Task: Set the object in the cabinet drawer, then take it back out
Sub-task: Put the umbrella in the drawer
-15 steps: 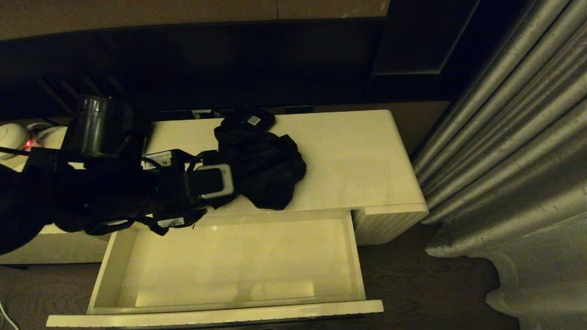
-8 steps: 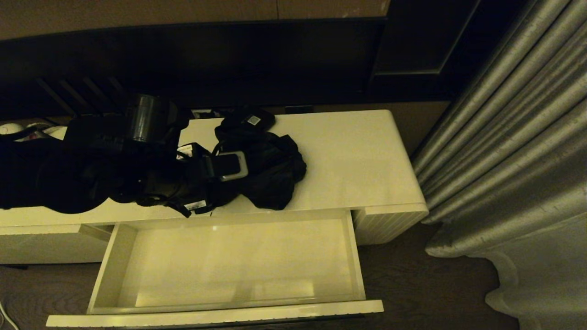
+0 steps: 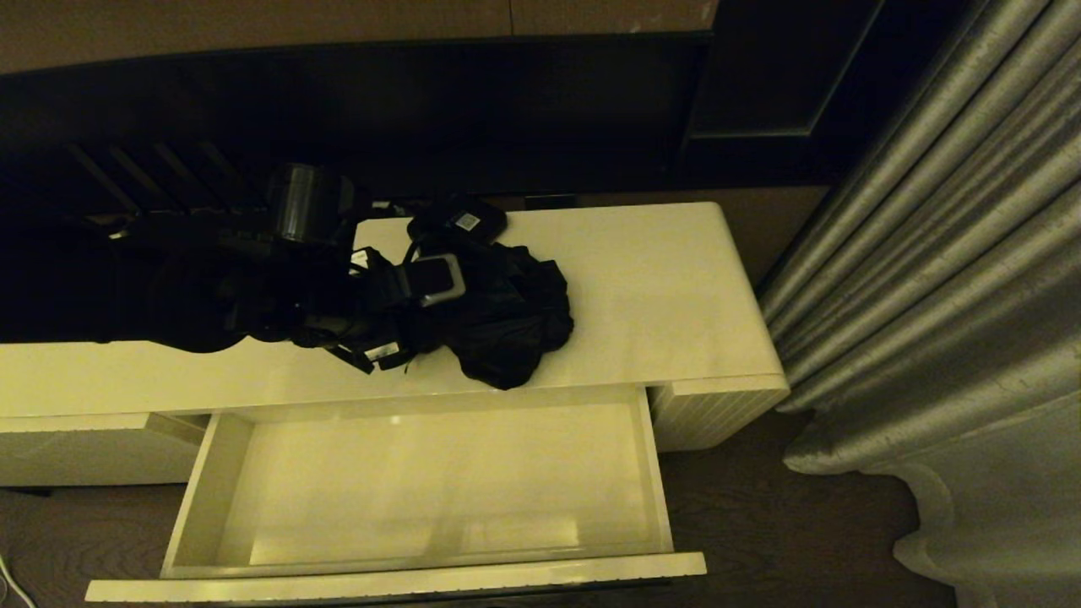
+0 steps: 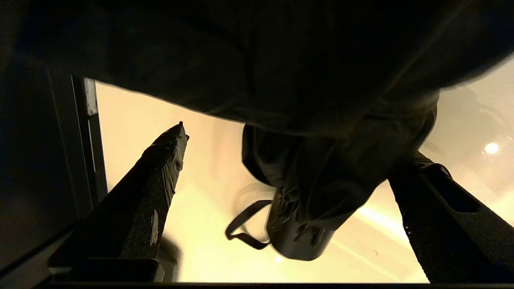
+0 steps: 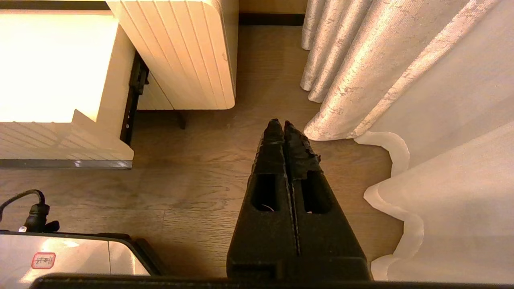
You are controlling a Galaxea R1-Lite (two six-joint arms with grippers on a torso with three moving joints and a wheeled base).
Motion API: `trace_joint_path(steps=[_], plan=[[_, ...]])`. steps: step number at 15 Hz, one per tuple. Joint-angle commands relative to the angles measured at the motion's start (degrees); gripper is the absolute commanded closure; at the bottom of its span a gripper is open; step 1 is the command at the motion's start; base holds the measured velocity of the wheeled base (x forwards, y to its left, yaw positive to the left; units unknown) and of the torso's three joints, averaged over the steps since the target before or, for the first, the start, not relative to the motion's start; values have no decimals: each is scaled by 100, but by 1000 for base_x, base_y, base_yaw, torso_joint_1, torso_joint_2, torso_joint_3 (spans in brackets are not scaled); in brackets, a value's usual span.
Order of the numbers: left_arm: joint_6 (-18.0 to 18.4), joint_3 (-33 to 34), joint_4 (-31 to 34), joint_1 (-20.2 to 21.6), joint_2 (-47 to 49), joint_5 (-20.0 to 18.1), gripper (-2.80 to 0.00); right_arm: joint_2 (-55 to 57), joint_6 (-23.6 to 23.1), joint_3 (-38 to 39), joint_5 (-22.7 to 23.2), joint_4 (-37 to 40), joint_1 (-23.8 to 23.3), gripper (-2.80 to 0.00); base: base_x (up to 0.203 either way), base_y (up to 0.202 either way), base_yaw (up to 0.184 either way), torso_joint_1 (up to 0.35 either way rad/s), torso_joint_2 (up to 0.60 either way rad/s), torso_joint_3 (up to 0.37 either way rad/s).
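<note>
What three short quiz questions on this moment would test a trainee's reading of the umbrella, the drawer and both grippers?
1. True or false: the umbrella lies inside the drawer.
2. The left gripper is: A) shut on the handle, B) open, its fingers on either side of the umbrella, C) parked over the floor.
3. Fill in: the right gripper hangs over the wooden floor with its fingers ____.

Key: 1 false, it rests on the cabinet top and the drawer holds nothing; 2 B; 3 shut.
</note>
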Motion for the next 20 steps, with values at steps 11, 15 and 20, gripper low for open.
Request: trace_joint_path(steps=[11, 15, 20], plan=[[58, -239, 343, -2, 45, -47, 0, 6, 2, 8, 3, 2, 2, 0, 0, 0, 0, 0, 0, 0], [63, -239, 389, -2, -245, -68, 0, 6, 2, 0, 3, -6, 2, 0, 0, 0, 0, 0, 0, 0], [72, -219, 682, -80, -877, -74, 0, 6, 2, 3, 3, -6, 2, 0, 0, 0, 0, 0, 0, 0]])
